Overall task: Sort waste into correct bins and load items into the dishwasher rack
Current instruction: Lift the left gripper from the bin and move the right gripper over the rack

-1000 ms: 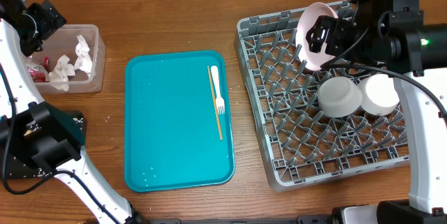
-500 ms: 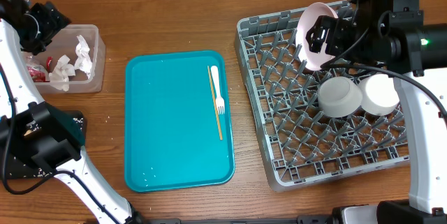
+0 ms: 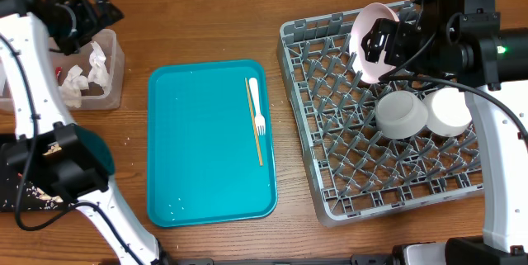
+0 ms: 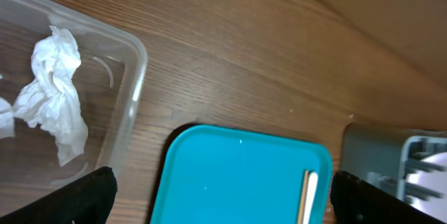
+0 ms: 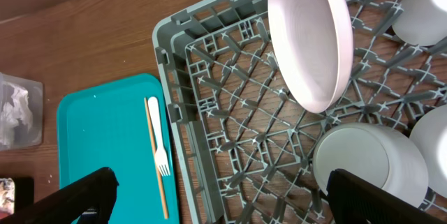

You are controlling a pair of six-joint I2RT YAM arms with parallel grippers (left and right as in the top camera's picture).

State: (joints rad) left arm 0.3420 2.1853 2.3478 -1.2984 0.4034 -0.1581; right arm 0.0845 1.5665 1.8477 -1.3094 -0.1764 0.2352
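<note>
From overhead, the left gripper (image 3: 80, 16) hangs over the far edge of the clear tub (image 3: 114, 65), its jaws spread and empty. Crumpled napkins (image 3: 87, 73) lie in the tub just below the jaws. The left arm covers most of the black tray (image 3: 15, 201). The right gripper (image 3: 384, 42) sits over the grey rack (image 3: 330, 182), jaws apart, close beside the plate (image 3: 369, 34), which stands on edge among the pegs. Two bowls (image 3: 402, 114) lie upside down just in front of the jaws. The fork (image 3: 257, 106) and a wooden stick (image 3: 256, 137) rest on the teal tray (image 3: 198, 149), well apart from both grippers.

In the left wrist view, the left gripper (image 4: 223, 206) is wide open with nothing between its fingers. The tub (image 4: 135, 77) with a napkin (image 4: 52, 98) lies ahead to the left, the teal tray (image 4: 237, 175) straight ahead between the jaws.

In the right wrist view, the right gripper (image 5: 223, 203) gapes wide and empty. The plate (image 5: 311, 39) leans ahead on the right, a bowl (image 5: 367, 165) just inside the right finger, and the fork (image 5: 157, 137) ahead on the left.
</note>
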